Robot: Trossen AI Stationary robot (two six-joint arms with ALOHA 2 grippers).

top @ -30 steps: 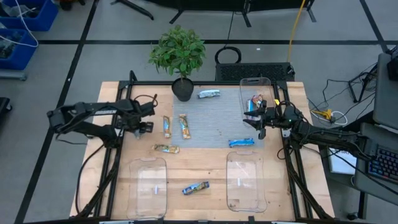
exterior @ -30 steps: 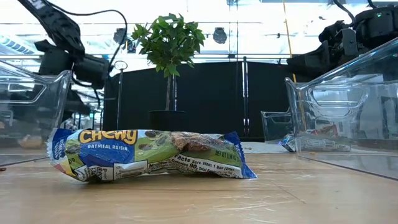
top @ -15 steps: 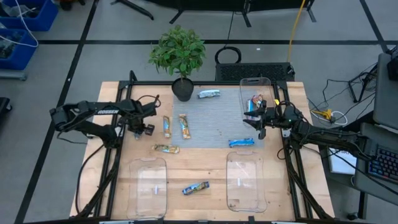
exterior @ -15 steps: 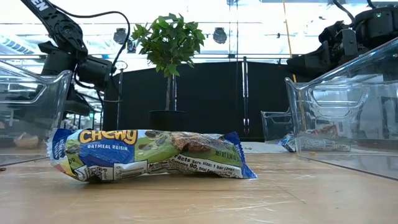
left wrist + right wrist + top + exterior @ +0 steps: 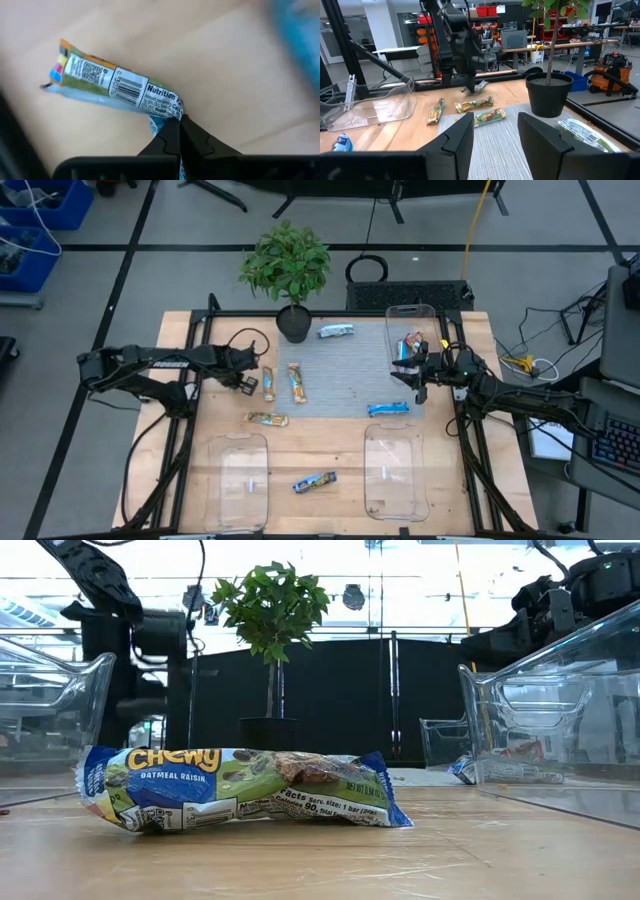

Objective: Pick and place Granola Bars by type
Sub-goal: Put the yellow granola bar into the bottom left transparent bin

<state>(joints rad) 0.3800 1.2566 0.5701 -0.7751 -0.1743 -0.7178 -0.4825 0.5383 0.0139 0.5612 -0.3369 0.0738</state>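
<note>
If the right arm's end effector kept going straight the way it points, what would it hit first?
Probably nothing soon: the open right end effector faces bare grey mat. Farther along lie two granola bars, though depth is unclear.

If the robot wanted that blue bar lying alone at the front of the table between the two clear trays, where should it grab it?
Probably across the middle of the blue bar, coming straight down from above. It lies flat and alone on the wood between the two clear trays, so its narrow width should fit between the fingers. The crimped ends are thin and could slip.

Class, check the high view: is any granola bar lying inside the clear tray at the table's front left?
No. The front-left clear tray holds no bar; the nearest bar lies on the wood beside it.
</note>
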